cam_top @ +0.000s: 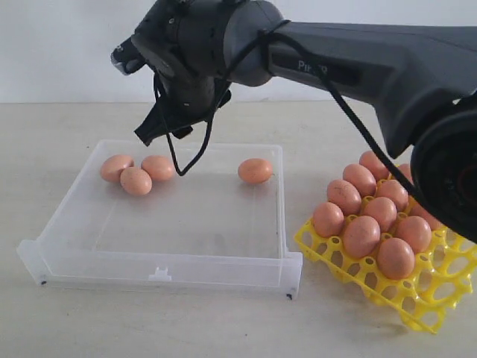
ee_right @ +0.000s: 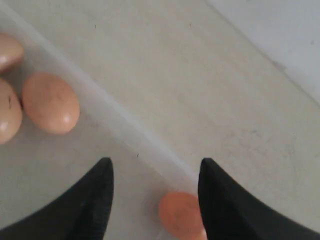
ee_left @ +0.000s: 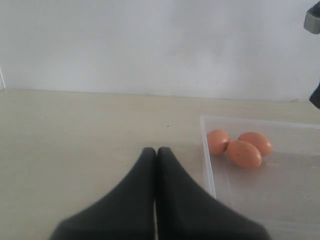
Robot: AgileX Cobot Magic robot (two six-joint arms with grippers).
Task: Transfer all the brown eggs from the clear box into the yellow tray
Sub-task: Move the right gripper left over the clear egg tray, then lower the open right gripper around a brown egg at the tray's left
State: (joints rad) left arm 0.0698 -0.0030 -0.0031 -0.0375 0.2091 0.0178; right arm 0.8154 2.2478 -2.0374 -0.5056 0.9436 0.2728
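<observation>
The clear box holds three brown eggs bunched at its far left corner and a lone egg by the far wall. The yellow tray on the right carries several brown eggs. My right gripper reaches across and hangs open above the box's far side. In the right wrist view its gripper has a blurred egg below, near one finger, and the egg cluster off to the side. My left gripper is shut and empty over bare table beside the box wall.
The right arm's dark body and its black cable stretch over the tray and box. A white wall stands behind the table. Beige tabletop lies in front of the box.
</observation>
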